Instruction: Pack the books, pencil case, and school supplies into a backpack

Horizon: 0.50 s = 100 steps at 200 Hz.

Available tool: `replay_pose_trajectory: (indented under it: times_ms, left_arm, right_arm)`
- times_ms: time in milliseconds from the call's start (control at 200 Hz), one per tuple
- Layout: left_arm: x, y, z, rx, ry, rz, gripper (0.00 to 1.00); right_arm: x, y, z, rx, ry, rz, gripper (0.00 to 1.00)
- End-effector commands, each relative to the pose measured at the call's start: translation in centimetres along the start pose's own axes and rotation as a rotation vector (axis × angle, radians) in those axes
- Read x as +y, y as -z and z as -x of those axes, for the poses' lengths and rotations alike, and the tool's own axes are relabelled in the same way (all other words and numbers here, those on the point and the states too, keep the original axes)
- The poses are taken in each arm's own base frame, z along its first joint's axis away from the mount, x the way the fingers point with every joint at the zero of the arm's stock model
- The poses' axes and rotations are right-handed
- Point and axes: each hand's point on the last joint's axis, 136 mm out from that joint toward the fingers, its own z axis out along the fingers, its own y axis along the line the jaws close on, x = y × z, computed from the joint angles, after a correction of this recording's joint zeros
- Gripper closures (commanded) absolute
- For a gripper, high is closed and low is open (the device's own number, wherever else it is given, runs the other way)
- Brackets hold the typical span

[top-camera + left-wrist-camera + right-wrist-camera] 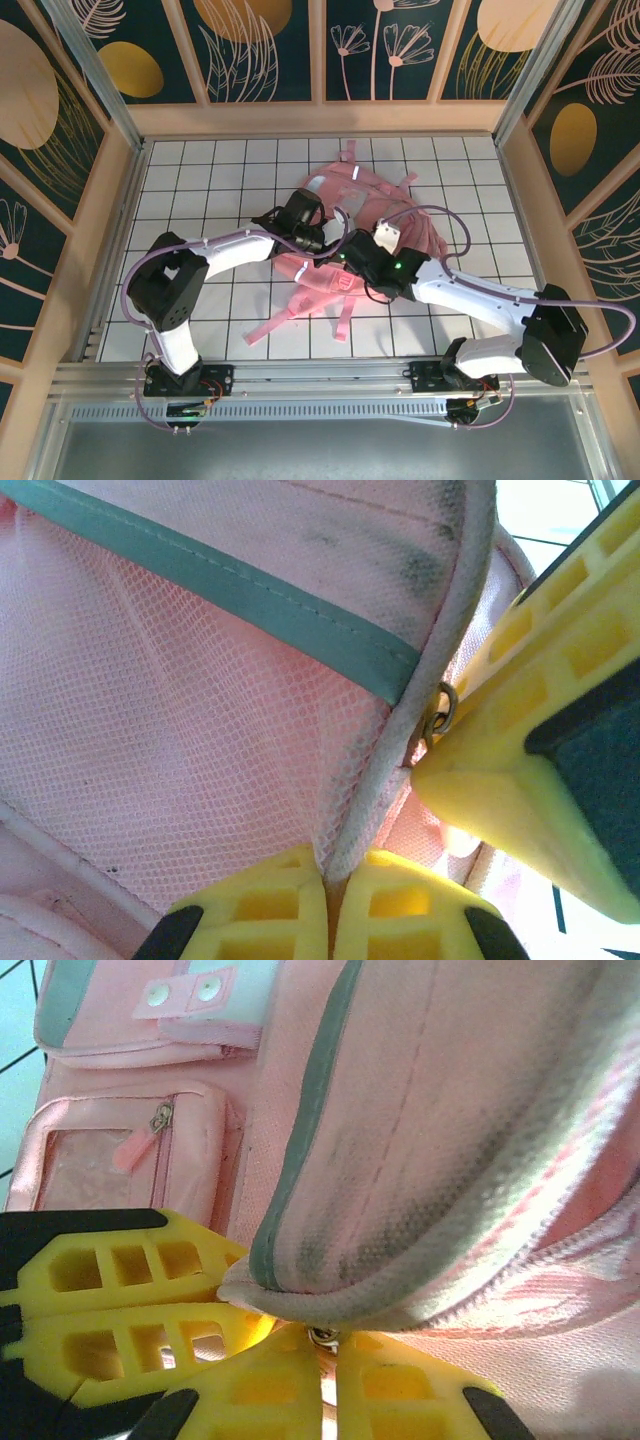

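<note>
Clamping the left gripper (pixel 328 872) at the bottom edge of its wrist view, pressing yellow fingers (pixel 260 900) together on the grey piping (pixel 385 755) of the backpack (pixel 320 285). Holding that rim taut, by the look of it, as an anchor. Nipping the zipper pull (pixel 440 712) with the right gripper (pixel 322 1348), squeezing tight around the small metal tab at the bottom centre of the right wrist view. Lying in the middle of the overhead frame, trailing pink straps (pixel 272 323) toward the bottom. Meeting almost tip to tip, with the pull just right of the left pincer in the left wrist view, nearly touching. Running up and to the right from the pinch, following the piping's long axis. Judging the coming move as drawing the pull along that line, away from the anchored end, and relying on the right arm, the nearer one, gripping it now.
</note>
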Motion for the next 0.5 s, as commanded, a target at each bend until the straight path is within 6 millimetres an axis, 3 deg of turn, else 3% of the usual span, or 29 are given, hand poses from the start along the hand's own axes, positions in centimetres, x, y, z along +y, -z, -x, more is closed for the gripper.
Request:
replay_pose_trajectory:
  times_ms: [0,125,295,495]
  left_arm:
    - [1.6,1.4,-0.5,0.032,-0.007,0.084,1.00]
    - [3.0,2.0,-1.5,0.057,0.002,0.124,1.00]
    - [3.5,3.1,-2.1,0.067,-0.061,0.148,1.00]
    - [2.4,4.3,-3.3,0.096,-0.242,0.155,1.00]
  right_arm:
    - [-4.2,1.6,1.3,-0.048,-0.012,-0.160,1.00]
    - [-4.9,2.6,1.8,-0.055,0.000,-0.169,1.00]
    - [-7.6,2.5,1.9,-0.054,0.010,-0.200,1.00]
    - [-6.5,2.7,4.2,0.000,0.024,0.023,0.99]
